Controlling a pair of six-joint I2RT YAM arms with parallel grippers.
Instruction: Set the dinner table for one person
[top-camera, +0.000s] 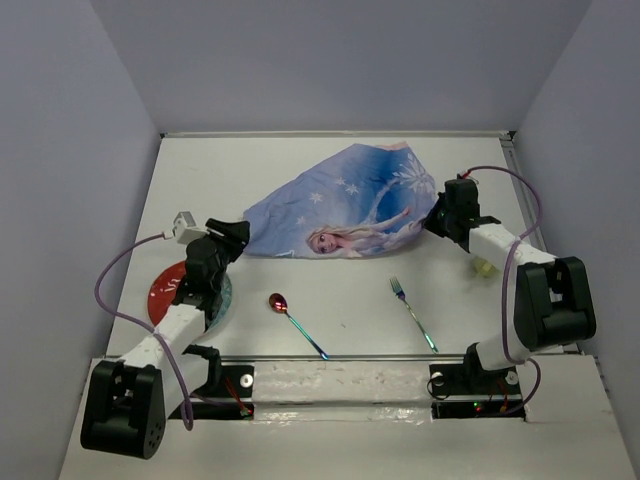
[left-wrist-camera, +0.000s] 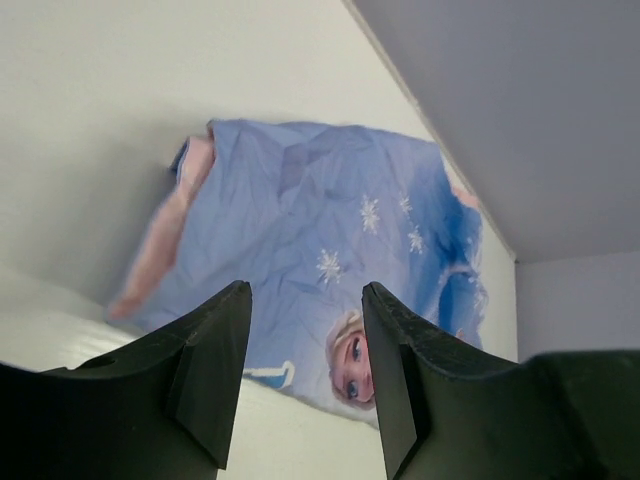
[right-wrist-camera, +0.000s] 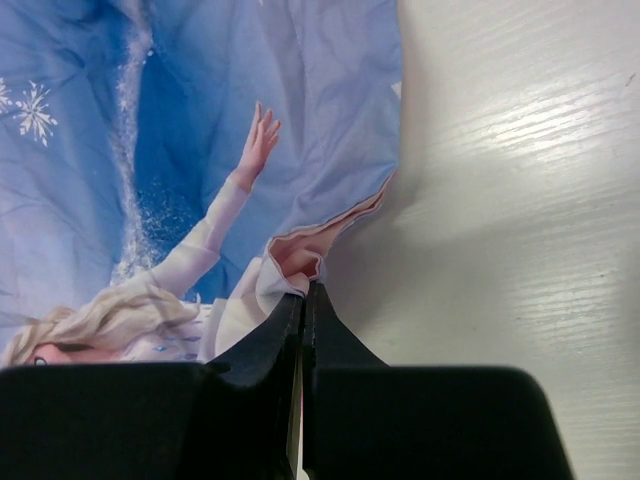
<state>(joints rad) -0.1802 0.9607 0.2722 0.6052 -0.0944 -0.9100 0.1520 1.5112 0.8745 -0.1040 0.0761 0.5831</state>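
Observed: the dinner table (top-camera: 340, 285), a white top, fills the floor of the enclosure. A blue princess-print cloth placemat (top-camera: 350, 200) lies rumpled on its far centre, skewed, with its left part folded so the pale underside shows in the left wrist view. The right gripper (right-wrist-camera: 303, 290) has its fingers pressed together on a turned-up fold of the placemat's right edge. The cloth is pinched between the tips and the table is bare to the right of them. The left gripper (left-wrist-camera: 305, 290) hangs with its fingers parted and nothing between them, just short of the placemat's near-left corner. A red plate (top-camera: 163, 290) sits near the left edge, partly under the left arm. A spoon (top-camera: 292, 312) and a fork (top-camera: 412, 312) lie near the front, apart from the cloth. Assessment: the step in hand appears to be spreading the placemat flat, with the place setting not yet begun. Recommendation: the left fingers should take a single layer at the folded left corner, not the whole bunch. Both arms should then draw outward together, low over the surface, so the fold opens without dragging the cloth into the cutlery. Risk: the right pinch holds little material and could slip under a sharp pull.
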